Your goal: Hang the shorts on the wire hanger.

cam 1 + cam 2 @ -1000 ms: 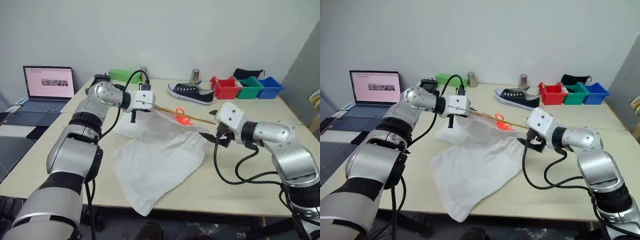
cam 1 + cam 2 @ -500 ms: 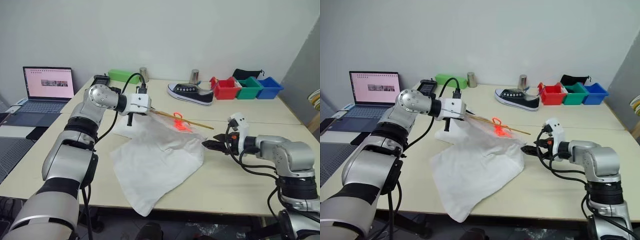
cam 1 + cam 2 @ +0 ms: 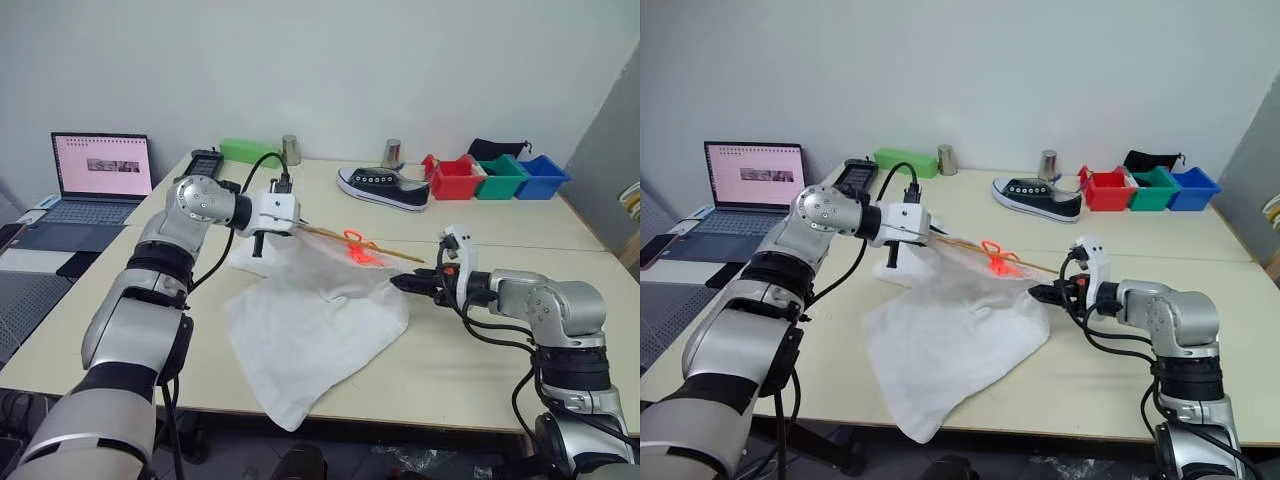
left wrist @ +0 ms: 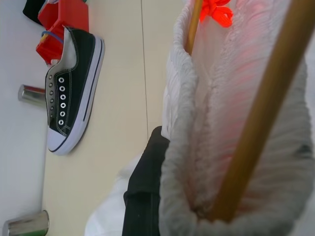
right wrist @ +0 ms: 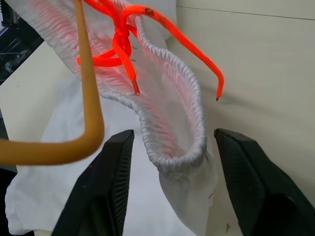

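The white shorts [image 3: 310, 330] lie spread on the table, their ribbed waistband [image 5: 172, 113] lifted, with an orange drawstring [image 3: 360, 243] at its middle. Only the left end of the thin gold wire hanger [image 3: 385, 250] is inside the waistband; its right end is still outside, above it. My left gripper [image 3: 292, 218] is shut on the hanger's left end, where the waistband wraps it [image 4: 197, 162]. My right gripper [image 3: 398, 284] points left at the waistband's right end. Its two black fingers [image 5: 114, 187] are open on either side of that end, not touching it.
A black sneaker [image 3: 383, 187] and red [image 3: 455, 177], green [image 3: 499, 174] and blue [image 3: 542, 173] bins stand at the back right. Two metal cans [image 3: 391, 152], a green box [image 3: 245, 152] and a laptop [image 3: 98, 175] are at the back and left.
My right arm has dropped and its wrist has rolled. Its gripper now points at the waistband's right end, with the fingers closer together. The left gripper has held still.
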`<state>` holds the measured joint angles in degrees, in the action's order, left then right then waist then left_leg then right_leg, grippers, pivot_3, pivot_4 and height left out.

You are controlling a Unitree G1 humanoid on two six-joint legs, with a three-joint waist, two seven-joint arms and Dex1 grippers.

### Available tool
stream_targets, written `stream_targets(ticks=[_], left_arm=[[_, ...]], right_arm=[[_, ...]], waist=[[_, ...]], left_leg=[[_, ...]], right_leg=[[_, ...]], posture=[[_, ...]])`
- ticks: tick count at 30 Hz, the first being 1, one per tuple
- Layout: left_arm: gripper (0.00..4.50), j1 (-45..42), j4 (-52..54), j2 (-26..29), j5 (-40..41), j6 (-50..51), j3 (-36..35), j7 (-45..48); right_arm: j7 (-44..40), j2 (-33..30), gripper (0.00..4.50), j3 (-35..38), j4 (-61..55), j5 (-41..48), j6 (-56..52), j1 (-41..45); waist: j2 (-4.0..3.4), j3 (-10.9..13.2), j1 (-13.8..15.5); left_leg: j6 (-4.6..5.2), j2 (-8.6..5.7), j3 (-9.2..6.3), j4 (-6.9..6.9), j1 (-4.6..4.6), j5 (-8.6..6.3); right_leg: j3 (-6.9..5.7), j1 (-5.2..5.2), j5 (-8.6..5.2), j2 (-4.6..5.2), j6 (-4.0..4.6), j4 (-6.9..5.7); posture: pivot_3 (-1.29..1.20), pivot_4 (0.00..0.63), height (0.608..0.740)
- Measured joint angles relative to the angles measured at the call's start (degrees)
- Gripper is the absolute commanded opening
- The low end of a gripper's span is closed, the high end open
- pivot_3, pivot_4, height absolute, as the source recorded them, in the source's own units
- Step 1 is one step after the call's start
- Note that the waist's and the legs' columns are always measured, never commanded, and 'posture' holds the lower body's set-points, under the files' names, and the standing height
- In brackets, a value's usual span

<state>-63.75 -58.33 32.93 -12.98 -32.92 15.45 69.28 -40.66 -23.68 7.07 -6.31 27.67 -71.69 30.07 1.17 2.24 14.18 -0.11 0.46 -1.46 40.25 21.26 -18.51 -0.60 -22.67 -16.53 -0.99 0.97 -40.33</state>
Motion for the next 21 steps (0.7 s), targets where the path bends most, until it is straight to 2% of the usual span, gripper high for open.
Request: stream_targets(ticks=[8,15,17,21], left_arm=[[0.00,0.0,0.0,-0.2,0.5,0.0,0.0,-0.9],[0.00,0.0,0.0,-0.5,0.6,0.1,0.1,-0.2],[0.00,0.0,0.3,-0.2,0.6,0.7,0.3,2.5],[0.00,0.2,1.4,1.2,0.6,1.5,0.6,5.5]], right_arm=[[0.6,-1.2,0.03,-0.1,0.0,1.2,1.1,-0.2],[-2.3,-7.4,0.03,-5.9,-2.3,0.0,8.2,-2.5],[-3.3,-10.8,0.03,-8.7,-3.8,-1.9,12.5,-2.9],[-3.9,-13.4,0.03,-10.6,-5.3,-3.5,17.1,-3.6]], waist=[[0.00,0.0,0.0],[0.00,0.0,-0.1],[0.00,0.0,-0.1],[0.00,0.0,-0.2]], left_leg=[[0.00,0.00,0.00,0.00,0.01,0.00],[0.00,0.00,0.01,0.00,0.02,0.00],[0.00,0.00,0.00,0.00,0.02,0.00],[0.01,0.02,-0.02,0.00,0.02,0.00]], right_leg=[[0.00,0.00,0.00,0.00,0.00,0.01],[0.01,0.00,0.00,0.00,0.00,0.03],[-0.01,0.00,0.00,-0.01,0.00,0.04],[-0.01,0.01,-0.01,-0.04,0.00,0.07]], posture=[[0.36,0.000,0.740],[0.35,0.000,0.740],[0.35,0.000,0.740],[0.34,0.000,0.740]])
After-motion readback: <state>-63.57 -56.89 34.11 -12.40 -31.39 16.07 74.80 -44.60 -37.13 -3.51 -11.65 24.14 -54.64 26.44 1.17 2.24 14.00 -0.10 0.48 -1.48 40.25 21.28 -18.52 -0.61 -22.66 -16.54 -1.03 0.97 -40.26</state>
